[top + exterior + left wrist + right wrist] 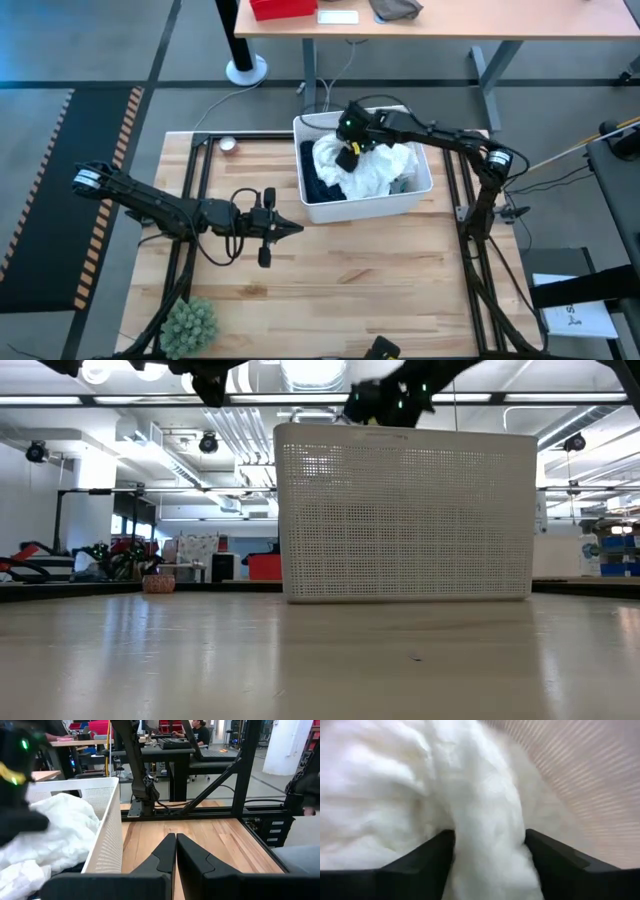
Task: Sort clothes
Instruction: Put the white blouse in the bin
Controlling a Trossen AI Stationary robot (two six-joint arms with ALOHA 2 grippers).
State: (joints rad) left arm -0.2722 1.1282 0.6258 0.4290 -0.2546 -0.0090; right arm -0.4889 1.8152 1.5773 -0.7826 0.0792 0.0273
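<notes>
A large white garment (375,168) lies heaped in the white plastic bin (425,190) at the table's far middle, on top of a dark navy garment (320,188). My right gripper (350,140) reaches down into the bin's far left part and is open around a fold of the white garment (487,820). My left gripper (295,228) is shut and empty. It hovers level over the table, just left of and nearer than the bin, pointing toward the table's right edge (175,851). The other clothes are hidden or out of view. My right gripper has a raised fold of the white garment (487,855) between its two open fingers (435,855), coming from above and pointing down into the bin. The fold fills the gap between the fingers. The rest of the garment lies heaped in the bin.
The bin's perforated wall (405,510) stands across the low view. A green spiky plant (190,322) sits at the table's near left corner. A small round object (228,144) lies at the far left. Bare wood lies near of the bin.
</notes>
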